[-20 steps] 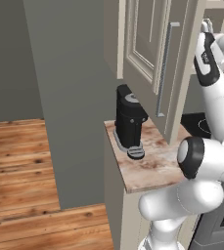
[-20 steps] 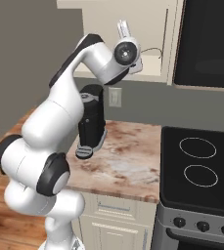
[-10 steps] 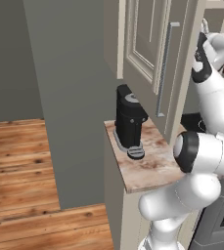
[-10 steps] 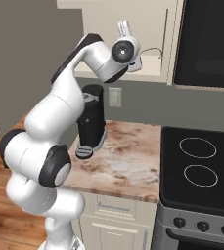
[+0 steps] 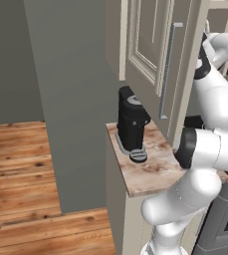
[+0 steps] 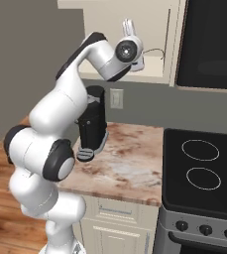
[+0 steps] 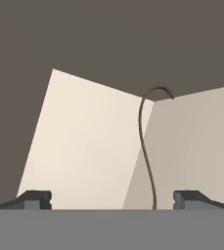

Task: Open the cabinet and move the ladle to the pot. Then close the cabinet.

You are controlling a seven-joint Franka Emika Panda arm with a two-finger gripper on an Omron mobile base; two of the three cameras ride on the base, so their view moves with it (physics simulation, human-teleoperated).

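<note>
Mid-frame, a marbled counter (image 6: pixel 130 168) bears a black coffee machine (image 6: pixel 92 124) left of the stove (image 6: pixel 204 173); the gripper (image 7: pixel 111 197), fingers released, faces the ladle (image 7: pixel 147 146) in the open cabinet (image 5: pixel 155 60).

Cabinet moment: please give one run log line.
cabinet door: open | ladle: inside cabinet, ungrasped | end effector: open, facing ladle

No words, labels, brands or numbers could be read anywhere. The cabinet door (image 5: pixel 150 50), the coffee machine (image 6: pixel 91 124) and the stove knobs (image 6: pixel 204 229) carried no legible marks.
</note>
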